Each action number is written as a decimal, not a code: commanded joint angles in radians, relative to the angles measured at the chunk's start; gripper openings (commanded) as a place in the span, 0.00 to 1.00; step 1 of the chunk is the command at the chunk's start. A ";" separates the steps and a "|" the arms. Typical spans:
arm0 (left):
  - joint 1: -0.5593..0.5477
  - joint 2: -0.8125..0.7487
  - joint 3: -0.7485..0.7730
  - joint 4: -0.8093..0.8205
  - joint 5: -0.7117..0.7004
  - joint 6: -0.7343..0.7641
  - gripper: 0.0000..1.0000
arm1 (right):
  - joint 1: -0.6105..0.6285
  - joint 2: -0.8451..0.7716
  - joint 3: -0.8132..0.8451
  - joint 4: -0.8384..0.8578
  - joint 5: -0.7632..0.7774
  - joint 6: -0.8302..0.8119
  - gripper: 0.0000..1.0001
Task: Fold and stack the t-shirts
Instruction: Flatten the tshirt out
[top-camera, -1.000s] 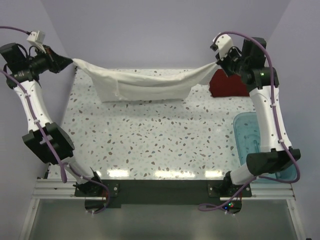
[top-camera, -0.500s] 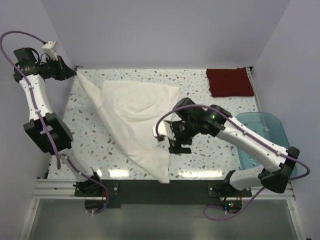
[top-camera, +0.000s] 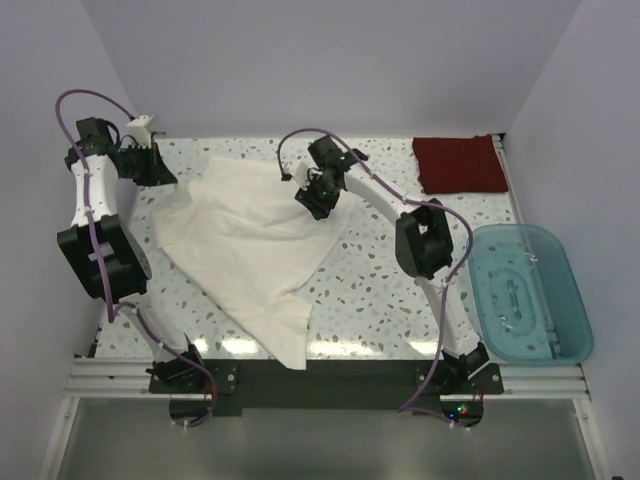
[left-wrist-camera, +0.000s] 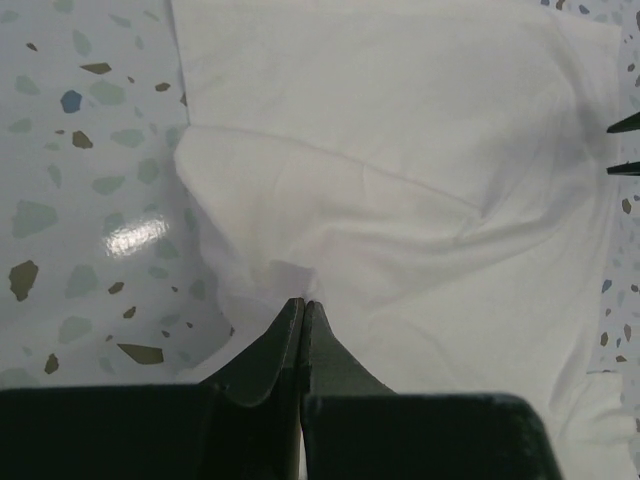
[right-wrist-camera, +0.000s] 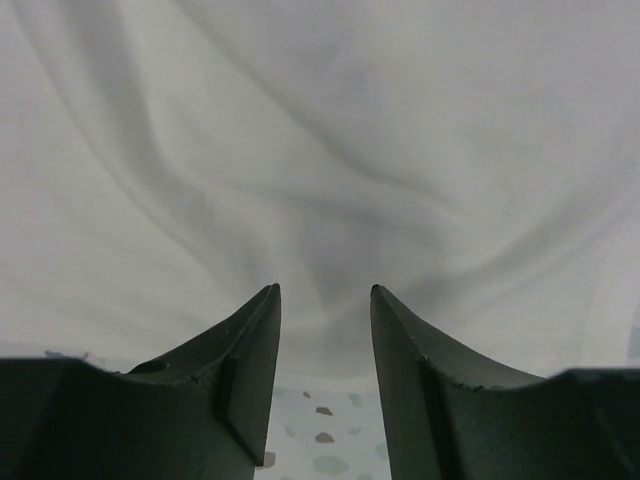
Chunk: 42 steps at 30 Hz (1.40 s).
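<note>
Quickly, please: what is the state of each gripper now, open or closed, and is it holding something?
Left gripper: closed, pinching a fold of the white t-shirt.
Right gripper: open, holding nothing, just above the same t-shirt.

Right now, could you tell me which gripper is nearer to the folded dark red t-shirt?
The right. The right gripper is open over the white t-shirt, left of the dark red t-shirt; the left gripper pinches that shirt's far-left edge, farther away.
</note>
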 joint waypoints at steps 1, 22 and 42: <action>-0.020 -0.074 -0.040 0.024 -0.005 0.015 0.00 | 0.008 0.022 0.081 0.111 0.109 0.072 0.44; -0.070 0.037 -0.021 0.081 -0.048 -0.040 0.00 | 0.032 -0.534 -0.993 -0.281 0.007 -0.210 0.08; -0.210 -0.118 -0.261 0.112 -0.028 0.090 0.43 | -0.104 -0.273 -0.422 -0.050 0.087 0.056 0.14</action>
